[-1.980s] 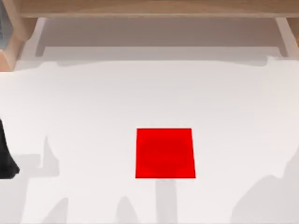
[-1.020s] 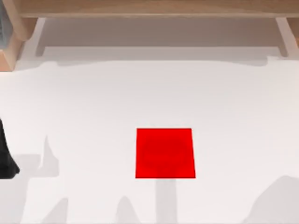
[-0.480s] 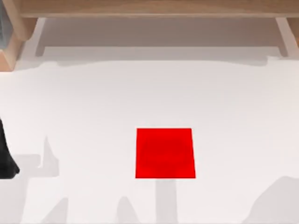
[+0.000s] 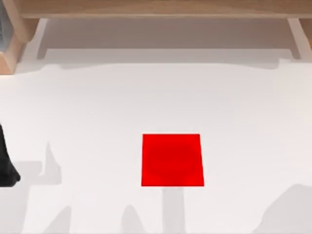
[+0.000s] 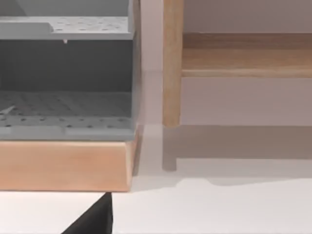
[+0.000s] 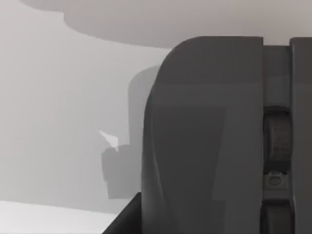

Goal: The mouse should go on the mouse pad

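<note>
The mouse pad [image 4: 172, 160] is a plain bright red square lying flat on the white table, a little in front of the middle, with nothing on it. The mouse [image 6: 204, 136] is dark grey with a ribbed scroll wheel [image 6: 277, 141]. It is held up in my right gripper, very close under my right wrist camera, above a pale surface. A dark edge of my right gripper [image 6: 124, 219] shows beside the mouse. My left arm [image 4: 6, 168] stays parked at the table's left edge.
A wooden shelf [image 4: 156, 9] runs along the back of the table. A grey perforated rack on a wooden base [image 5: 66, 161] stands at the back left, with a wooden post [image 5: 171, 63] beside it. Arm shadows fall along the table's front edge [image 4: 287, 209].
The shadow at the front right of the table has shrunk toward the corner since two seconds ago. The mouse pad and the left arm have not moved.
</note>
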You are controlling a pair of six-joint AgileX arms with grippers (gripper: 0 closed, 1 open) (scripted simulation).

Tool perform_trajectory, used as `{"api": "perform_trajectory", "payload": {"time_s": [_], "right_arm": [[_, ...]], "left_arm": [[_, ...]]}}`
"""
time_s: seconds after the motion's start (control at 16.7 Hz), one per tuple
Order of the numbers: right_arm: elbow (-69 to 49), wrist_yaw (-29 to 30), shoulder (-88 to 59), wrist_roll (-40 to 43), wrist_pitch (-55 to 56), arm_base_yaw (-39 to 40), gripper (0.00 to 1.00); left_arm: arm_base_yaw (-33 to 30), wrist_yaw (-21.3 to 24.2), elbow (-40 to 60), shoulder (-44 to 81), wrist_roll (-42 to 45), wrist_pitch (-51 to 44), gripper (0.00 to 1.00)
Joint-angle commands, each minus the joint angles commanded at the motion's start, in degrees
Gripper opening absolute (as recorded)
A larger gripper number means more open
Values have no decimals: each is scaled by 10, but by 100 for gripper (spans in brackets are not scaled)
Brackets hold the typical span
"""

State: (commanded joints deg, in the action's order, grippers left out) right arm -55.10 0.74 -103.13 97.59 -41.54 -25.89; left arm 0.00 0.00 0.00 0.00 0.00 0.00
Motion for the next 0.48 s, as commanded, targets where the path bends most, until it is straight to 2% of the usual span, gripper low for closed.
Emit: {"api": "perform_trajectory", "payload": {"time_s": [0.18,0.48], "right_arm": [[-28,0,14,4,-41,1,0],[-105,0,58,6,-175,-1,0]], "left_arm": [[0,0,0,0,0,0,100],[0,0,0,0,0,0,100]]}}
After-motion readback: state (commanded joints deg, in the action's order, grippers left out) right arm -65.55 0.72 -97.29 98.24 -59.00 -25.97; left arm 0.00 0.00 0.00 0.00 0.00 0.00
